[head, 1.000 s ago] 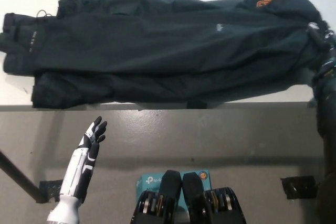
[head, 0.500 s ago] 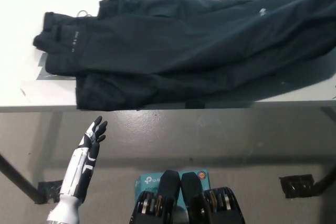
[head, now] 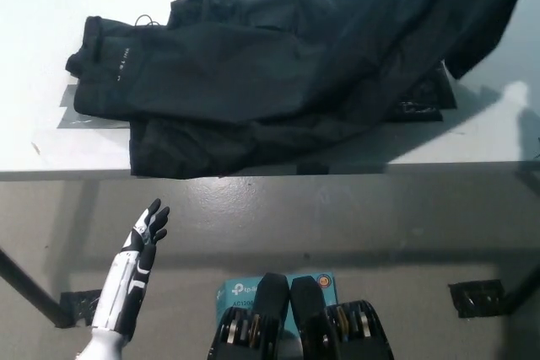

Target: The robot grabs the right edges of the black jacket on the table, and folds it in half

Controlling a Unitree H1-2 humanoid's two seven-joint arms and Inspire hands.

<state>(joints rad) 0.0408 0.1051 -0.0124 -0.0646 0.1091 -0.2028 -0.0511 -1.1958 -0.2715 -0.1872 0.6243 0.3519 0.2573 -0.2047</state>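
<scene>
The black jacket lies across the white table, its sleeve end and cuff at the left. Its right part is raised off the table and runs up out of the picture at the top right, casting a shadow on the tabletop below. Black tape on the tabletop shows under the raised part. My black right hand is out of the picture, so its hold on the fabric cannot be seen. My white left hand rests low at the lower left, below the table's front edge, fingers apart and holding nothing.
The table's front edge crosses the picture, with grey floor below it. A teal box lies on the floor at the bottom middle. Black tape marks sit on the floor at the right. A dark table leg slants at the lower left.
The jacket shifted to the right after the first frame. Since then the jacket's right part has risen off the table toward the top right. My left hand has barely moved.
</scene>
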